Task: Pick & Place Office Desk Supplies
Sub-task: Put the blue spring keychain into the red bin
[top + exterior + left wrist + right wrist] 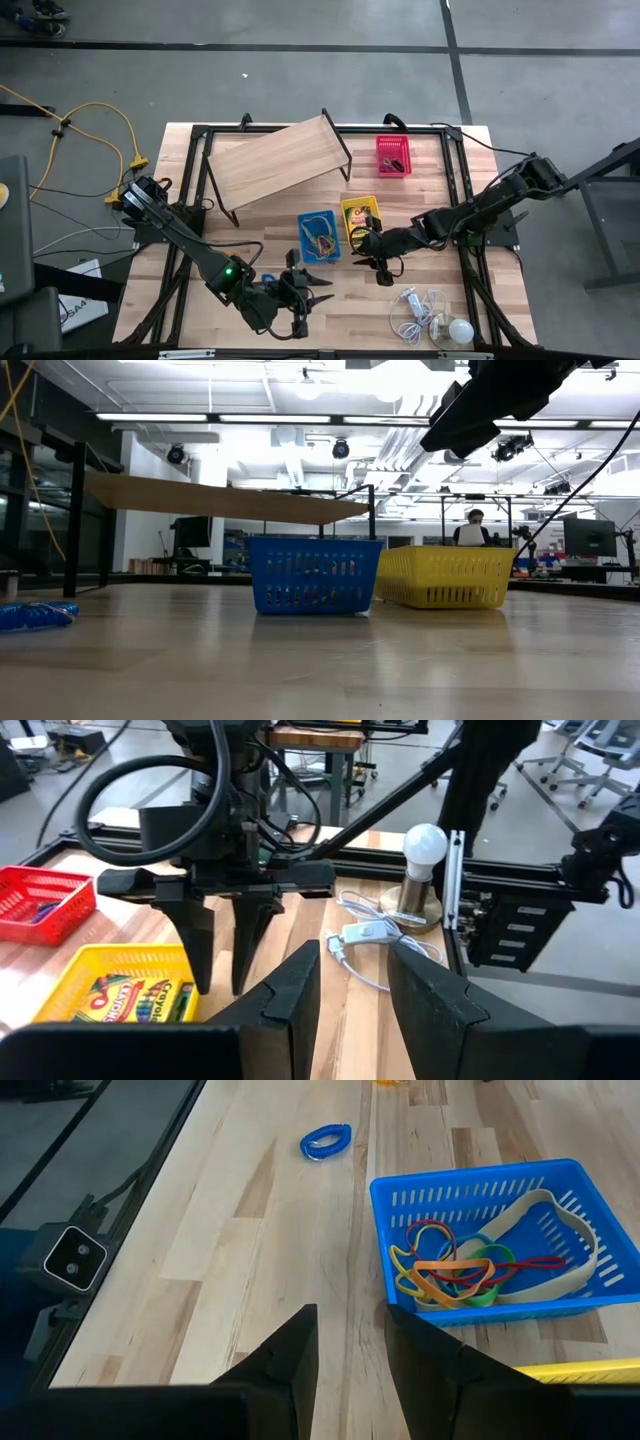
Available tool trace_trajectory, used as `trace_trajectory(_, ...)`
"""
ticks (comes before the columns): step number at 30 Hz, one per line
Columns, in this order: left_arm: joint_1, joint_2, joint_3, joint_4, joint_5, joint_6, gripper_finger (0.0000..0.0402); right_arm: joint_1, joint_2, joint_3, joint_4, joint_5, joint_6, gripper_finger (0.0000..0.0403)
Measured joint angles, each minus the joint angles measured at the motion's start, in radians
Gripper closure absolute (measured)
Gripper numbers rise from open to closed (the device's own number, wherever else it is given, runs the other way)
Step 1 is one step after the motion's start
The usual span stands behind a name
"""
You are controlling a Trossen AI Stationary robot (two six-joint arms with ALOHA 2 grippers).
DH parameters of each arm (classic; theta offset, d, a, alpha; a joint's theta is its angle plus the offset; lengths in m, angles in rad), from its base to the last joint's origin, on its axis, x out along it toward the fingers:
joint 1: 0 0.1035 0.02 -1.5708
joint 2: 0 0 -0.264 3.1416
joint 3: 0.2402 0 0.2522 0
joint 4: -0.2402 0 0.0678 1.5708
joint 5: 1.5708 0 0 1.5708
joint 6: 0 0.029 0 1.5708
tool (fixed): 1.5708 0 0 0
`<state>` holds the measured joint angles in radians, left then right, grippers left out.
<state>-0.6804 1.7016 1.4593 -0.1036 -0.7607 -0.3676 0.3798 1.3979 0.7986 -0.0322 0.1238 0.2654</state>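
Bare tabletop (320,660), blue basket (313,574) beyond

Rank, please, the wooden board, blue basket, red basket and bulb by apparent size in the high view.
1. Wooden board, clearly largest.
2. Blue basket.
3. Red basket, somewhat smaller than the blue one.
4. Bulb, smallest.
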Motion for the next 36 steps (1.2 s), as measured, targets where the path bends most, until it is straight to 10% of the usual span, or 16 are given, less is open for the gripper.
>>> trace_trajectory(7, 0.011, 0.0, 0.0, -0.11, 0.016, -0.016, 0.0289, 0.0, 0.0, 0.0, 0.0, 0.0, 0.0, 0.0298)
trace_trajectory(18, 0.026, 0.0, -0.018, -0.641, 0.045, -0.595, 0.0289, 0.0, 0.0, 0.0, 0.0, 0.0, 0.0, 0.0298)
trace_trajectory(36, 0.021, -0.007, -0.188, -0.665, 0.158, -0.869, 0.0289, 0.0, 0.0, 0.0, 0.0, 0.0, 0.0, 0.0298)
